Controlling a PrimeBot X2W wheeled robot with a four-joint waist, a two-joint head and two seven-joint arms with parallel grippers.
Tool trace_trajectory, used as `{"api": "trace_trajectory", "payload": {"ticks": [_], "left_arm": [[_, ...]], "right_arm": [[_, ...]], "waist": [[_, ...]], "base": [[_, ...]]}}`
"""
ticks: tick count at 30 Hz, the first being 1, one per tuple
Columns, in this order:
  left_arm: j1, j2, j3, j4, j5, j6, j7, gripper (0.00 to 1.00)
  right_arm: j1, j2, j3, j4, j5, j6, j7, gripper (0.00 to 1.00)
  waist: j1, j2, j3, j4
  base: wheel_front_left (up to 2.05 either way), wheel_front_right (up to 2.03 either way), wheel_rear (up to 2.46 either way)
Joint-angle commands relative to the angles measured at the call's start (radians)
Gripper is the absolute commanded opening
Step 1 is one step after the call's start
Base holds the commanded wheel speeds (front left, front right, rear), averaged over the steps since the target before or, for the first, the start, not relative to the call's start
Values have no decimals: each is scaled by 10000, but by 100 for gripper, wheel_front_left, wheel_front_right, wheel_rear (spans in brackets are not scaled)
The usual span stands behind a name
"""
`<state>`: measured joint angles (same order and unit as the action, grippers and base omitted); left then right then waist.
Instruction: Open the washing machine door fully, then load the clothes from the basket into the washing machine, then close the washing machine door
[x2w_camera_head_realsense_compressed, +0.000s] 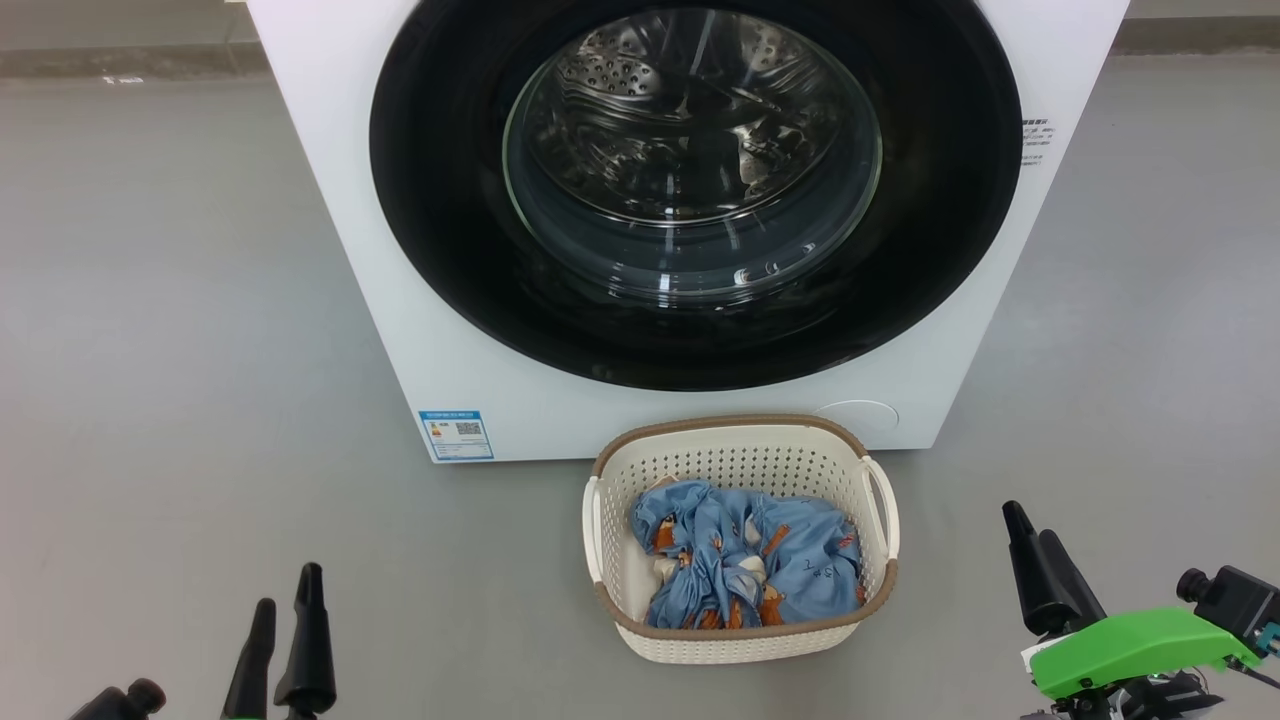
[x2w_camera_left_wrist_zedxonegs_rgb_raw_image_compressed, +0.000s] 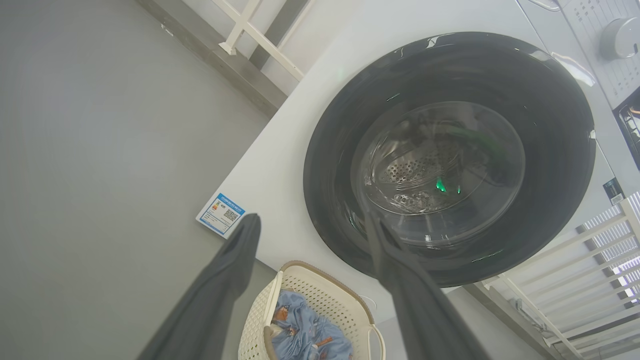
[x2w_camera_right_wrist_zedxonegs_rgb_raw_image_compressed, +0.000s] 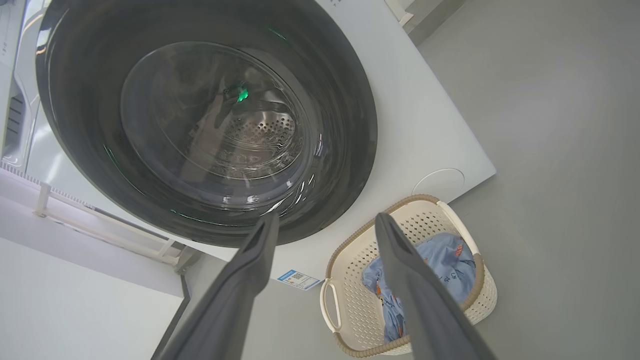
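Head view: the washing machine door (x2w_camera_head_realsense_compressed: 695, 180) lies shut and flush against the white front of the washing machine (x2w_camera_head_realsense_compressed: 340, 200), filling the upper middle of the frame. Through its glass the steel drum (x2w_camera_head_realsense_compressed: 640, 70) looks empty. The basket (x2w_camera_head_realsense_compressed: 740, 465) stands on the grey floor (x2w_camera_head_realsense_compressed: 150, 350) at lower centre, just in front of the machine and below the door's bottom edge. Whether it touches the machine I cannot tell. The clothes (x2w_camera_head_realsense_compressed: 745, 560), blue with orange figures, are bunched inside it. A blue label (x2w_camera_head_realsense_compressed: 456, 435) sits at the machine's lower left corner.

The left claw (x2w_camera_head_realsense_compressed: 287, 590) is at the lower left and the right claw (x2w_camera_head_realsense_compressed: 1030, 522) at the lower right. Both have their fingers spread and hold nothing, and both are well apart from the door and the basket. Each wrist view looks between parted fingers towards the door and basket.

As I judge it, the task is at its first step, and opening the door has not begun. The next move calls for one claw to reach up to the black rim and find a place to pull. In the left wrist view a pale glint at the rim's upper right may be a recess, though that is unclear. The door then has to swing fully aside. With the basket so near beneath it, the arm's path may be tight.
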<state>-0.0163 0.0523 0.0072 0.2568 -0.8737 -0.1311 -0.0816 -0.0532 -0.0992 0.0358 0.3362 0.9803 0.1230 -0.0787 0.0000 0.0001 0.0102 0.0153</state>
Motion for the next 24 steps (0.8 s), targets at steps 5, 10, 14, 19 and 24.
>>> {"api": "trace_trajectory", "payload": {"ticks": [5,10,14,19,24], "left_arm": [[-380,221,205,-176,716,2,-276,100],[-399,251,176,-181,1257,2,-415,100],[-413,275,150,-175,1570,2,-499,100],[-413,323,108,-183,2085,2,-640,100],[-415,362,49,-214,2604,3,-780,100]], "right_arm": [[-492,-259,254,-212,-688,50,-272,100],[-526,-314,363,-214,-1174,53,-414,100],[-548,-345,435,-217,-1472,54,-500,100],[-548,-398,558,-223,-1968,57,-644,100],[-556,-453,659,-242,-2478,59,-787,100]], "waist": [[0,-1,9,3],[0,-1,11,1],[0,-1,6,-7],[0,-1,-12,-25],[0,-1,-10,-29]], "base": [[0,0,0],[0,0,0],[0,0,0],[0,0,0],[0,0,0]]}}
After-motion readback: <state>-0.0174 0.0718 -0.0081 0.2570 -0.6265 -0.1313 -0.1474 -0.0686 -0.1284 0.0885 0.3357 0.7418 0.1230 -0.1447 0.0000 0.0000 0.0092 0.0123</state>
